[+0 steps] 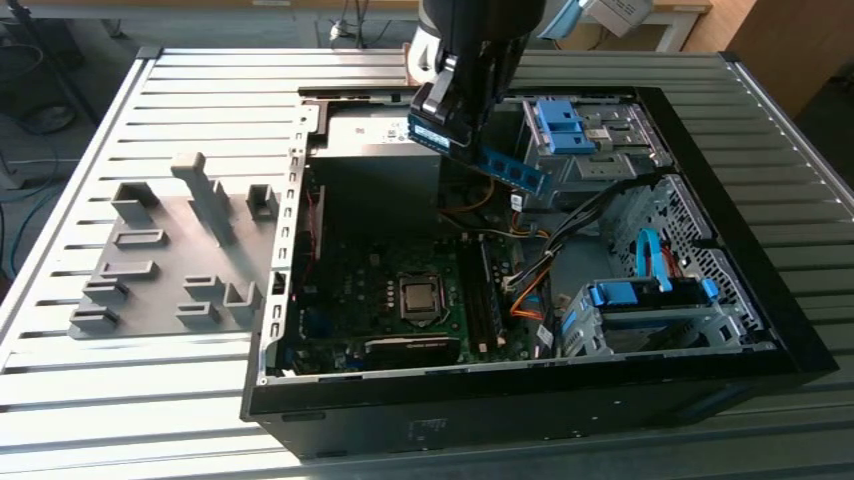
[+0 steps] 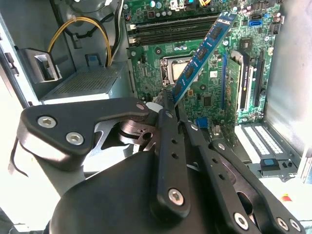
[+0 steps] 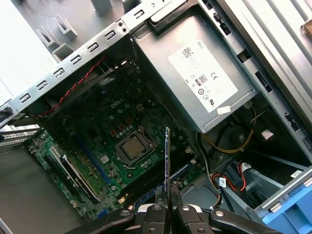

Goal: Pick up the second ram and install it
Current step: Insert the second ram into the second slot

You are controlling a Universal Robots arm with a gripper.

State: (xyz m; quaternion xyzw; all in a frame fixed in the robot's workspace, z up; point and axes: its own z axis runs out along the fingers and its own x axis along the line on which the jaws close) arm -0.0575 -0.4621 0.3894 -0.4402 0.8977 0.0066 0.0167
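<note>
In the exterior view my gripper (image 1: 445, 128) hangs over the open computer case (image 1: 747, 300), shut on the middle of the second ram (image 1: 515, 169). The ram is a narrow blue board with dark chips. It juts out slanted above the motherboard (image 1: 387, 270), touching nothing else. In the second wrist view the ram (image 2: 202, 53) reaches from my fingertips (image 2: 168, 100) toward the long memory slots (image 2: 170, 30). The first wrist view has the ram (image 3: 167, 161) edge-on, a thin line rising from the gripper (image 3: 167, 207) beside the processor (image 3: 131, 148).
A grey slotted holder tray (image 1: 174, 250) lies on the ribbed table at the exterior view's left. Inside the case are the grey power supply (image 3: 204, 73), blue drive brackets (image 1: 574, 125), loose cables (image 1: 534, 290) and an upright card (image 2: 241, 83).
</note>
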